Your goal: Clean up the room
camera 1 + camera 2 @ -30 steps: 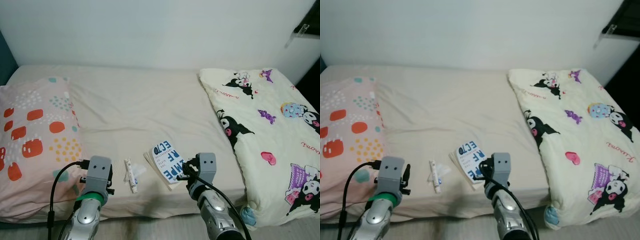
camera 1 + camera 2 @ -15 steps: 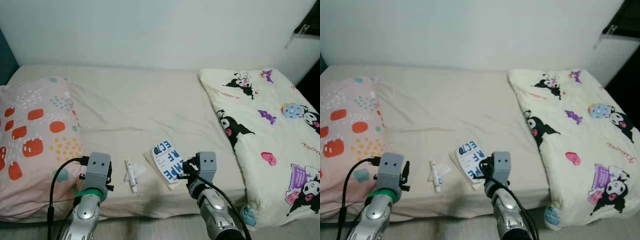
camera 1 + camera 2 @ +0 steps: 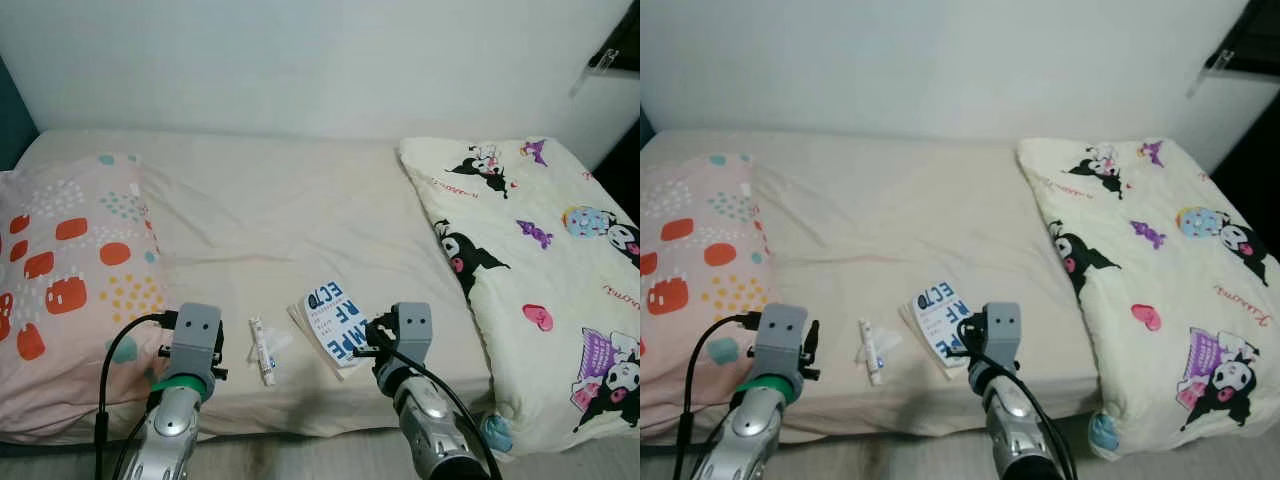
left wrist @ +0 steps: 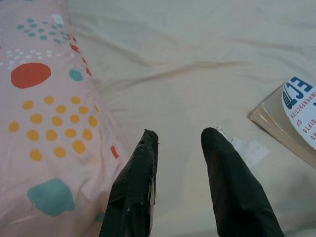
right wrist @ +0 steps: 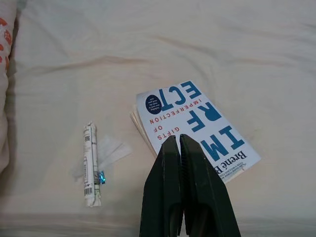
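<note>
Book [image 5: 195,126] flat near front edge of bed [image 3: 300,200], small wrapped tube [image 5: 91,171] just beside it. Right hand [image 5: 180,143] clenched, fingers together over book. Left hand [image 4: 180,140] released, fingers apart, hovering beside spotted pillow [image 3: 70,280].

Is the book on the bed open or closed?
Closed: the book lies flat on the bed, front cover up, page edges stacked beneath.

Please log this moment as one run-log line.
left gripper: open, over sheet | right gripper: shut, over book | small tube: left of book
</note>
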Robot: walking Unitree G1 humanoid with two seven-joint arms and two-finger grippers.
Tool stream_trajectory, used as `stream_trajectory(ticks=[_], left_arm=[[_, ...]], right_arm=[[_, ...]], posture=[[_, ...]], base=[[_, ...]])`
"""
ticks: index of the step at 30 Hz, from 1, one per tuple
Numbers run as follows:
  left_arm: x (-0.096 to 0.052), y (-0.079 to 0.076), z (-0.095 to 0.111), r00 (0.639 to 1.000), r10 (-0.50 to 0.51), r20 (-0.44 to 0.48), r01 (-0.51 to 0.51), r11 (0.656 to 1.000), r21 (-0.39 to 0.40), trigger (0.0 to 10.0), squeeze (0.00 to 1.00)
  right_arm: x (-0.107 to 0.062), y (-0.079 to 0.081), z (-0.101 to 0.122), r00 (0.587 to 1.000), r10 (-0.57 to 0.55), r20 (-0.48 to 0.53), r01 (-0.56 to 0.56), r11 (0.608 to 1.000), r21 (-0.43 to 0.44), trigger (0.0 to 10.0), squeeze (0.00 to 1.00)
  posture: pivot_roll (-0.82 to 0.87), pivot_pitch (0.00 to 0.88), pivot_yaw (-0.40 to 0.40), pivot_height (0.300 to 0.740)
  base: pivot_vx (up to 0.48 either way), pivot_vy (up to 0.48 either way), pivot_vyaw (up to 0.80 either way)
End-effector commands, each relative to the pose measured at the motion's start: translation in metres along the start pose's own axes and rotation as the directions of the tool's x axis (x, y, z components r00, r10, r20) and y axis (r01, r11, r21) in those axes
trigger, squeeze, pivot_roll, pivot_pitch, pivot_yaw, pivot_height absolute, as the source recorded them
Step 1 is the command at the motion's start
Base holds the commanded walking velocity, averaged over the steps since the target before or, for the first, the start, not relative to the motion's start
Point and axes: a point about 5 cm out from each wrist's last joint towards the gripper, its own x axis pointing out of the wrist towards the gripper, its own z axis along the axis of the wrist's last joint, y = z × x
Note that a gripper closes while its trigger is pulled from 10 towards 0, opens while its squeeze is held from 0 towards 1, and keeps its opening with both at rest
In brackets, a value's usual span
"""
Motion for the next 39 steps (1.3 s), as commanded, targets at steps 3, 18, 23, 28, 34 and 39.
stream_trajectory(ticks=[3,18,23,28,34,39], left_arm=[[-0.002,-0.003,-0.007,1.000,-0.006,-0.028,0.007,1.000,0.009,10.0,0.00],[-0.003,-0.003,-0.008,0.999,-0.004,-0.032,0.005,1.000,0.006,10.0,0.00],[-0.003,-0.004,-0.008,0.999,-0.005,-0.033,0.005,1.000,0.007,10.0,0.00],[-0.003,-0.004,-0.008,0.999,-0.005,-0.033,0.005,1.000,0.007,10.0,0.00],[-0.005,-0.002,-0.010,0.999,0.000,-0.036,0.000,1.000,0.010,10.0,0.00],[-0.010,0.007,-0.014,0.999,0.028,-0.030,-0.028,0.999,0.021,10.0,0.00]], right_arm=[[-0.002,-0.004,-0.002,1.000,-0.013,-0.006,0.013,1.000,0.003,10.0,0.00],[-0.002,-0.003,-0.002,1.000,-0.010,-0.005,0.010,1.000,0.007,10.0,0.00],[-0.002,-0.003,-0.002,1.000,-0.009,-0.004,0.009,1.000,0.007,10.0,0.00],[-0.002,-0.003,-0.002,1.000,-0.009,-0.004,0.009,1.000,0.007,10.0,0.00],[-0.002,0.000,-0.005,1.000,0.021,-0.018,-0.021,1.000,0.013,10.0,0.00],[-0.001,0.004,-0.001,0.999,0.053,0.007,-0.053,0.998,0.027,10.0,0.00]], posture=[[0.04,0.055,-0.020,0.705],[0.04,0.054,-0.023,0.636],[0.04,0.055,-0.023,0.621],[0.04,0.055,-0.023,0.621],[0.04,0.058,-0.026,0.611],[0.04,0.061,-0.028,0.606]], base=[[0.000,0.000,0.00],[0.000,0.000,0.00],[0.000,0.000,0.00],[0.000,0.000,0.00],[0.000,0.000,0.00],[0.000,0.000,0.00]])
